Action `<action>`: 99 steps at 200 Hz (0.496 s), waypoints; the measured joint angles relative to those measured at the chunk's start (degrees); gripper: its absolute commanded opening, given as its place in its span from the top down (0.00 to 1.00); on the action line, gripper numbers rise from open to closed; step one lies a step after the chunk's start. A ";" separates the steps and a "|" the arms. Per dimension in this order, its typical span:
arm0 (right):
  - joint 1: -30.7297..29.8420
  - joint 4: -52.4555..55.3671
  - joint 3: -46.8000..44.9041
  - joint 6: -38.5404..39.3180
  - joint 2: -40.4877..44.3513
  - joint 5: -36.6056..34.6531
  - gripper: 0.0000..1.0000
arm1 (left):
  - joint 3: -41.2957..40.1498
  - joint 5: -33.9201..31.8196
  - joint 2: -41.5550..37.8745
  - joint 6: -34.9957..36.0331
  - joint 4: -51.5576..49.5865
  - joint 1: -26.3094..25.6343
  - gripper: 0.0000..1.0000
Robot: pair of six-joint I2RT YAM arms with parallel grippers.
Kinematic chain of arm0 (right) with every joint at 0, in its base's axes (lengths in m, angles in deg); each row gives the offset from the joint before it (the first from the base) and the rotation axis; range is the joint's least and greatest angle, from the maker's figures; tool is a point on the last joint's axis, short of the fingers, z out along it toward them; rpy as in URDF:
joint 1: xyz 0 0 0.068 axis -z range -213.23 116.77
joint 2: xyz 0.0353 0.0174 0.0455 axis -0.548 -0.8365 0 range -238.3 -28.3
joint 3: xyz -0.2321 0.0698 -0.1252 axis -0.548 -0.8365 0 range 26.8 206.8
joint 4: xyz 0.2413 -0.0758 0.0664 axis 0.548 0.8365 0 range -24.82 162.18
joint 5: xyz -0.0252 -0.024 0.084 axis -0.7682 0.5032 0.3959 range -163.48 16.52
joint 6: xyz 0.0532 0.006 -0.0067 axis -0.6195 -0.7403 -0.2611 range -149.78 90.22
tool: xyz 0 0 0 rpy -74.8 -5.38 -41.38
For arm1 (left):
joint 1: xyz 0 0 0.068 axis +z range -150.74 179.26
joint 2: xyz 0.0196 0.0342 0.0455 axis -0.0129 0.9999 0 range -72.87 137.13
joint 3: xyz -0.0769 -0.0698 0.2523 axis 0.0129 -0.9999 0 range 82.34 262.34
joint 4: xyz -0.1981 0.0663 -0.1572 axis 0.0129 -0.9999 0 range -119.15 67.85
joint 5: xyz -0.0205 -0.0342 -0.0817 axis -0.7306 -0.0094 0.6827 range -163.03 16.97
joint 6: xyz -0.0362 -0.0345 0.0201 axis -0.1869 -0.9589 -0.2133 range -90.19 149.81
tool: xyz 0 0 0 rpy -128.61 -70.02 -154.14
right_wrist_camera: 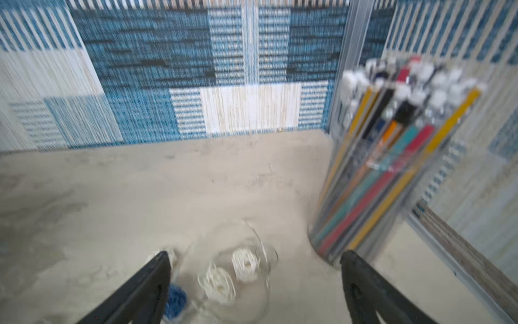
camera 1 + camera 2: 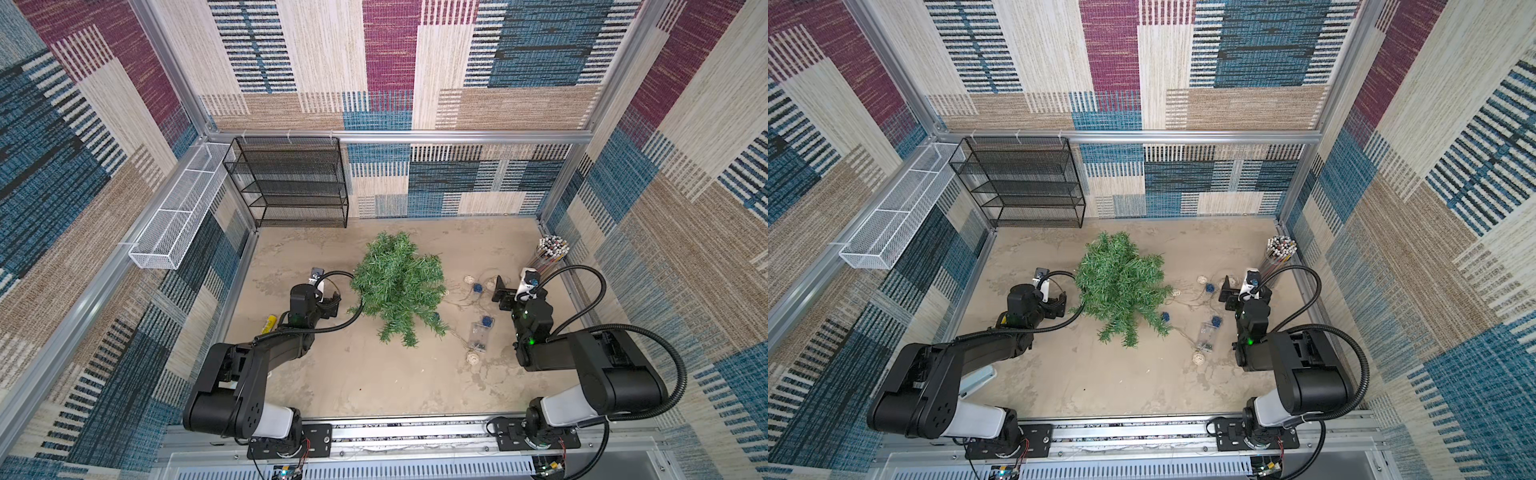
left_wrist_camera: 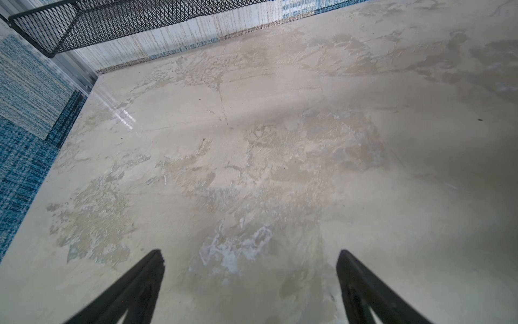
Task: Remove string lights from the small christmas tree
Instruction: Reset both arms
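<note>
Pride of place goes to your small christmas tree (image 2: pixel 397 286), left gripper (image 3: pixel 249 258) gaping just beside it; right gripper (image 1: pixel 255 261) hangs equally wide over the string lights (image 2: pixel 478 328), strewn across the table (image 2: pixel 365 374) between it and the tree.

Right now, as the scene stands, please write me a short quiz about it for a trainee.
1. Fill in: the clear box lies between the small christmas tree and the ___ arm.
2. True or false: the left gripper has open fingers above bare table.
3. The right gripper is: A shut on the small christmas tree; B open above the string lights; C out of view.
Key: 1 right; 2 true; 3 B.
</note>
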 measured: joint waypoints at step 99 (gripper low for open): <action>0.35 2.89 0.52 -0.57 0.15 1.53 0.04 | -4.94 -2.51 -2.14 -0.87 5.35 1.73 0.02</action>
